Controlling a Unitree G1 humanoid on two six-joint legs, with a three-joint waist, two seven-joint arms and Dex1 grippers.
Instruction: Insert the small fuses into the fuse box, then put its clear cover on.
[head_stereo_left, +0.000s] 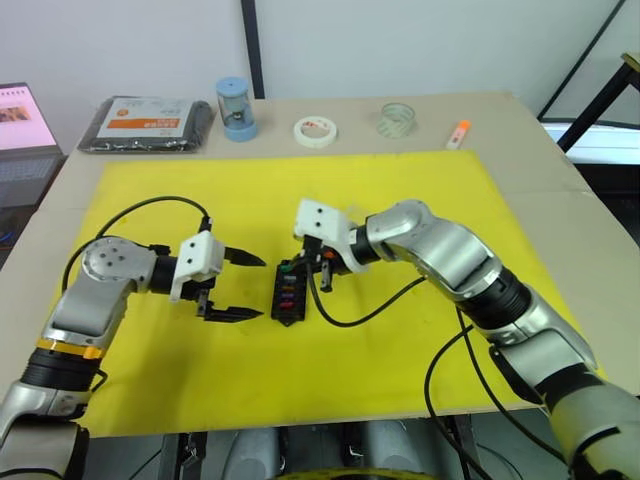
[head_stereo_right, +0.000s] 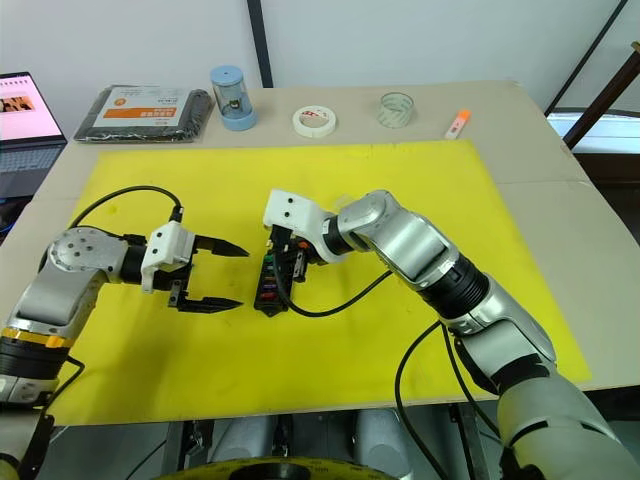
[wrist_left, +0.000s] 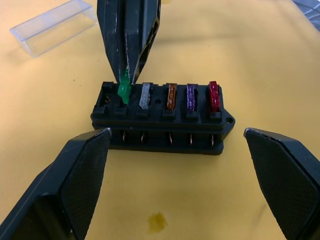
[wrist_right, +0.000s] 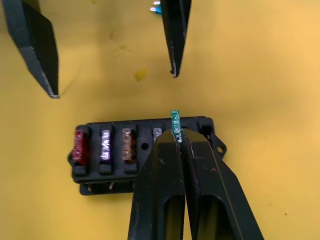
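Fuse box (wrist_left: 162, 117): black moulded plastic block, rectangular, with a small mounting ear at one end and a row of slots along its top; it lies on the yellow mat near the middle, between the two grippers.
Seated fuses: clear fuse (wrist_left: 144, 95), tan fuse (wrist_left: 171, 96), purple fuse (wrist_left: 190, 96) and red fuse (wrist_left: 214, 96) stand upright in neighbouring slots, translucent flat blades.
Green fuse (wrist_left: 123, 90): translucent blade, tilted slightly, its lower edge at the slot next to the clear one, its top pinched by the right gripper.
Empty slot: the last slot at the green fuse's end shows a bare metal contact.
Teal fuse (wrist_right: 155, 7): a small blue-green chip lying loose on the mat beyond the left gripper.
Right gripper (wrist_right: 176, 131): two smooth black tapered fingers pressed together on the green fuse, directly over the box.
Left gripper (head_stereo_left: 240, 287): black fingers with ribbed pads, spread wide and empty, just left of the box.
Clear cover (wrist_left: 54, 26): colourless glassy rectangular cap, lying on the mat to the right of the box.
Yellow mat (head_stereo_left: 400, 190): matte sheet, faintly stained.
Table (head_stereo_left: 520, 140): beige top; at its far edge a flat black packet (head_stereo_left: 145, 124), a blue cylinder (head_stereo_left: 236, 108), a white tape roll (head_stereo_left: 315, 131) and a clear tape roll (head_stereo_left: 396, 119).
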